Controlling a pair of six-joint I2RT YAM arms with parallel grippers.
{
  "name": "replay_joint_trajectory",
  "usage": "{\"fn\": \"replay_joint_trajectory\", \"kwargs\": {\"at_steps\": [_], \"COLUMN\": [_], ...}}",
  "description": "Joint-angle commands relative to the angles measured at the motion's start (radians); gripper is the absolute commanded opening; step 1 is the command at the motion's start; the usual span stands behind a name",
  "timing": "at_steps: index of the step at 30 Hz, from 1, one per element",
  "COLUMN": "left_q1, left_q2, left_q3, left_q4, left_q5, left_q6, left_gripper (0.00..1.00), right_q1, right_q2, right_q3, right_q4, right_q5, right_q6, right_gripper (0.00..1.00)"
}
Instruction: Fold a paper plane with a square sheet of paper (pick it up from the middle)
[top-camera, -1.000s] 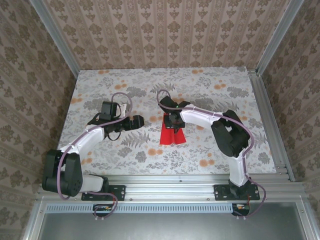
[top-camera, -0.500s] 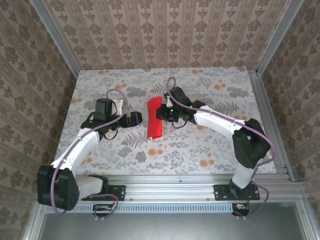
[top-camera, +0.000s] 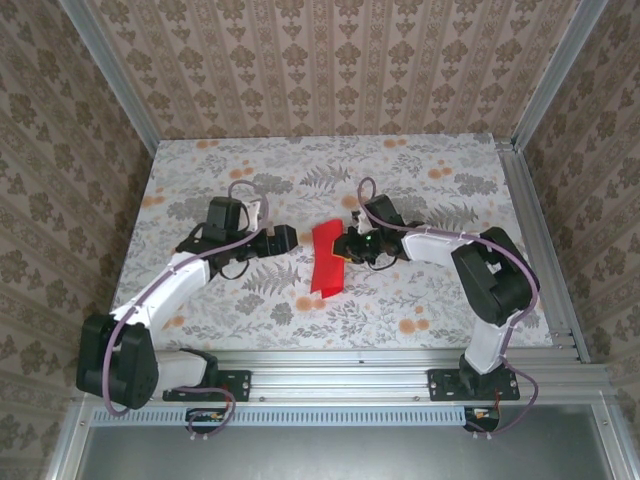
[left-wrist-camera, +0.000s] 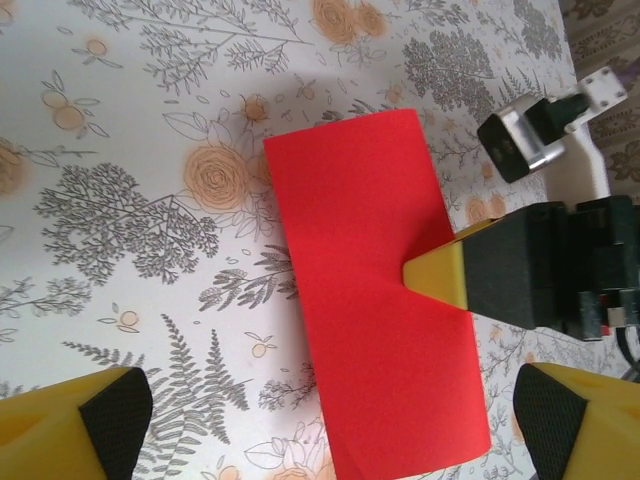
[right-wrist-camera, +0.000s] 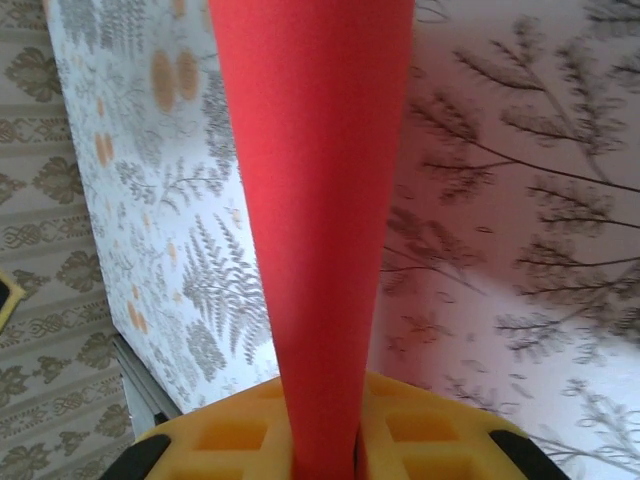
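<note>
Top external: red sheet pinched mid-desk, left arm facing it unloaded.

Floral desk (top-camera: 420, 170); right arm (top-camera: 440, 245) reaches in from the right and left arm (top-camera: 190, 265) from the left, wrists facing each other. Between them, about mid-desk, is the square sheet of paper (top-camera: 328, 258), folded to a long rectangle, red side out. It seems lifted off the surface, going by the shadow beside it in the left wrist view. Right fingers (right-wrist-camera: 230, 440) clenched on its right long edge, roughly midway along; paper runs straight out from them, edge-on. Left fingers (left-wrist-camera: 110, 420) spread wide, grasping nothing, just left of the sheet. Judgement: next comes a second grip. Bring the left fingers square onto the free long edge opposite the right pinch. Close gently, no twist. Release the right pinch only once the left has hold. Layers must lie aligned or the crease skews.
</note>
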Motion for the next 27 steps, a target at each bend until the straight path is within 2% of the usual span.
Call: {"fn": "replay_joint_trajectory", "kwargs": {"at_steps": [1,7,11,15,20,27], "left_q1": [-0.035,-0.118,-0.159,-0.203,-0.245,-0.283], "left_q2": [0.025,0.089,0.129,0.184,0.265,0.368], "left_q3": [-0.021,-0.024,-0.026,-0.026,-0.02,0.014], "left_q4": [0.081,0.139,0.182,0.222,0.293,0.321], "left_q5": [-0.02,-0.067,-0.095,-0.12,-0.126,-0.157], "left_q6": [-0.062,-0.096,-0.128,-0.149,-0.184,-0.192], "left_gripper": [0.94,0.91,0.84,0.74,0.55,0.4], "right_q1": [-0.028,-0.054,-0.058,-0.058,-0.06,-0.059], "right_q2": [0.04,0.064,0.073,0.077,0.073,0.054], "right_q3": [-0.046,-0.069,-0.08,-0.086,-0.098,-0.105], "right_q4": [0.052,0.029,0.024,0.02,0.024,0.011], "right_q5": [-0.079,-0.087,-0.084,-0.083,-0.084,-0.073], "right_q6": [-0.047,-0.1,-0.118,-0.131,-0.14,-0.151], "right_gripper": [0.21,0.23,0.23,0.23,0.24,0.25]}}
